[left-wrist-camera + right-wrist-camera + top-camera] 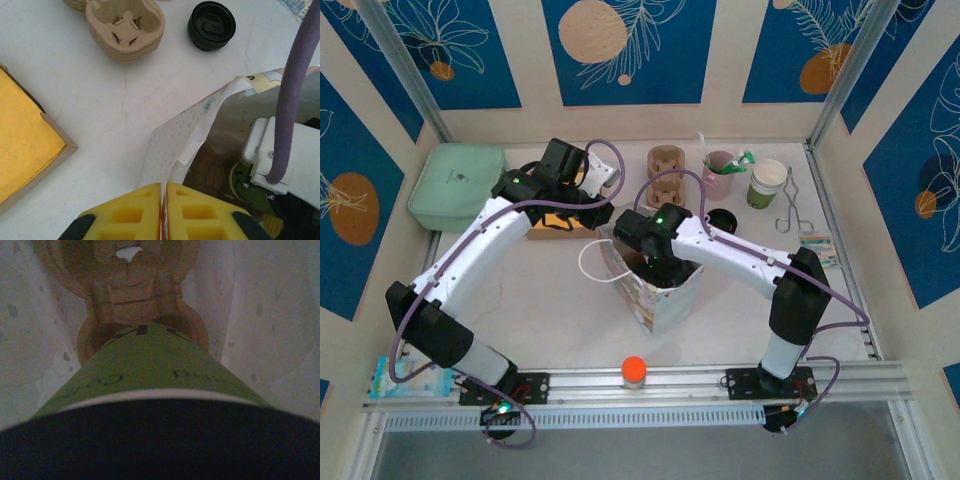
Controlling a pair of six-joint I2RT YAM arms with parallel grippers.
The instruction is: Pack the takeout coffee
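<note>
- here, left gripper (163,192) pinches the bag (175,145) rim.
- right gripper (657,266), wide, holds the coffee cup (145,360) at a cardboard carrier (125,295).
- bag walls close around.

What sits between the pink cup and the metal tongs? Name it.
A lidless green cup stands between pink cup and tongs, in the top external view.

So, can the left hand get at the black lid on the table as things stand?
Probably not yet. The left hand is shut on the paper bag at its rim. The black lid lies uncovered on the table, so only that grip seems to stand in the way.
</note>
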